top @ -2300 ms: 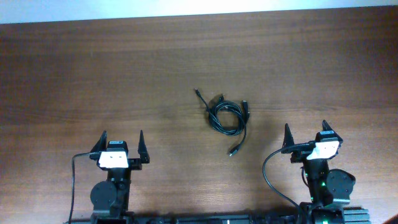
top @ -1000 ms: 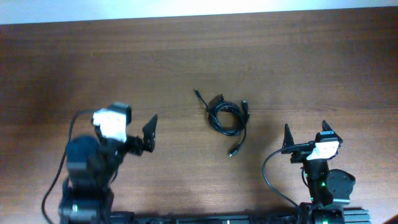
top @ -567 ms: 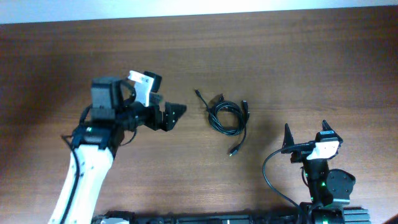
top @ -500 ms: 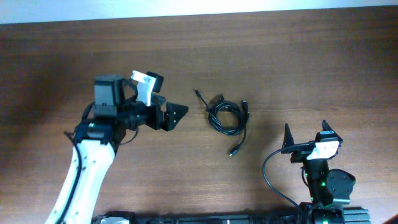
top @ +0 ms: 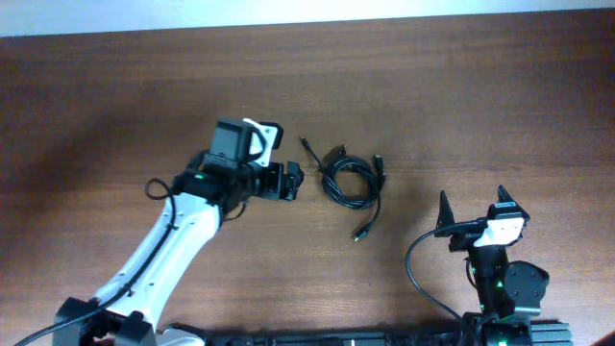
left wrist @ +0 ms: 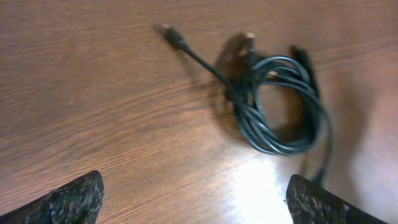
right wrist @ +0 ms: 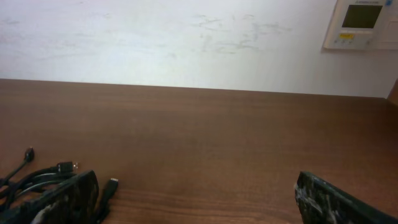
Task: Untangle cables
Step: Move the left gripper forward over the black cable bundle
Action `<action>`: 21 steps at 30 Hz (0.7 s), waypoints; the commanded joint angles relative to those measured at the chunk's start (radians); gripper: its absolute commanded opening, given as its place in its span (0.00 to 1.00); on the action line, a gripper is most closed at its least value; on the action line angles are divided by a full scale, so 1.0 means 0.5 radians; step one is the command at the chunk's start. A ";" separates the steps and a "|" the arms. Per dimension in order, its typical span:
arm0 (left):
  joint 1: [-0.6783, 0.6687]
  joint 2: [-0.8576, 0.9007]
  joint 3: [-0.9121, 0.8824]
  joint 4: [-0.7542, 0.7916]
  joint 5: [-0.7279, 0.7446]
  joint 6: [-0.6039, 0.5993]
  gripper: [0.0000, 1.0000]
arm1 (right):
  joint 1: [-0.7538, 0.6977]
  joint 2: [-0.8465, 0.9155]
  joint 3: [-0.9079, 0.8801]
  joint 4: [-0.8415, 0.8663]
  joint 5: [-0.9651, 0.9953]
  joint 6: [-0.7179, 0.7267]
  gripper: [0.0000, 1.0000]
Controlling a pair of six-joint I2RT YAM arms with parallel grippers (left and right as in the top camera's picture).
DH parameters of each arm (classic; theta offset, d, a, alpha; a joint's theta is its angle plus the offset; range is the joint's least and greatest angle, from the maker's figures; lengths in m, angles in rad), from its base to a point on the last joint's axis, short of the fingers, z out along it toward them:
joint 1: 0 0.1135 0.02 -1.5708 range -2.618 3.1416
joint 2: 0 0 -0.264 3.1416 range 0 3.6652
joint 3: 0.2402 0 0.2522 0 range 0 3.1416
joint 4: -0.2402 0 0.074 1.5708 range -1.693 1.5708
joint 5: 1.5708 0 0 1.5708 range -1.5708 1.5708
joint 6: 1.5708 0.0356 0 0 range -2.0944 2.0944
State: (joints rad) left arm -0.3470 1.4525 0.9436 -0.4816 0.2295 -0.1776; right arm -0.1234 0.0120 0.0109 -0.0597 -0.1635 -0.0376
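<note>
Right gripper [top: 471, 207]: at the near edge, jaws wide, empty, well apart from the work. Left gripper [top: 293, 180]: jaws wide, holding nothing, just beside the cables [top: 351, 181], which lie coiled and tangled mid-table [top: 480, 96]. Step judged: approach, no grasp yet. Next move calls for pinching one loose plug end. Nothing stands between. Wall panel [right wrist: 362, 22] beyond.

White-shelled left arm [top: 163, 252], black joints [top: 231, 144], right hand [top: 471, 202] with pointed black fingers [top: 443, 213], looping black wire [top: 413, 264]
</note>
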 commanded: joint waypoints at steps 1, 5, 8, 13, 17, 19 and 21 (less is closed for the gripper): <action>-0.125 0.013 0.029 0.070 -0.545 -0.221 0.95 | 0.011 -0.011 -0.011 -0.009 -0.011 -0.014 0.99; -0.190 0.016 0.027 0.182 -0.558 -0.222 0.95 | 0.011 -0.011 -0.011 -0.010 -0.011 -0.014 0.99; -0.193 0.016 0.027 0.225 -0.558 -0.251 0.95 | 0.011 -0.011 -0.011 -0.009 -0.012 -0.014 0.99; -0.193 0.115 0.027 0.314 -0.558 -0.250 0.96 | 0.011 -0.011 -0.011 -0.009 -0.012 -0.014 0.99; -0.193 0.233 0.027 0.391 -0.556 -0.250 0.99 | 0.011 -0.011 -0.011 -0.009 -0.012 -0.014 0.99; -0.193 0.275 0.027 0.452 -0.556 -0.250 0.99 | 0.011 -0.011 -0.011 -0.009 -0.011 -0.014 0.98; -0.193 0.306 0.027 0.496 -0.556 -0.250 0.99 | 0.011 -0.011 -0.011 -0.009 -0.012 -0.014 0.99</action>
State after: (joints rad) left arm -0.4412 1.5787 0.9447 -0.2626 -0.0349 -0.2932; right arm -0.1234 0.0120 0.0109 -0.0597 -0.1631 -0.0383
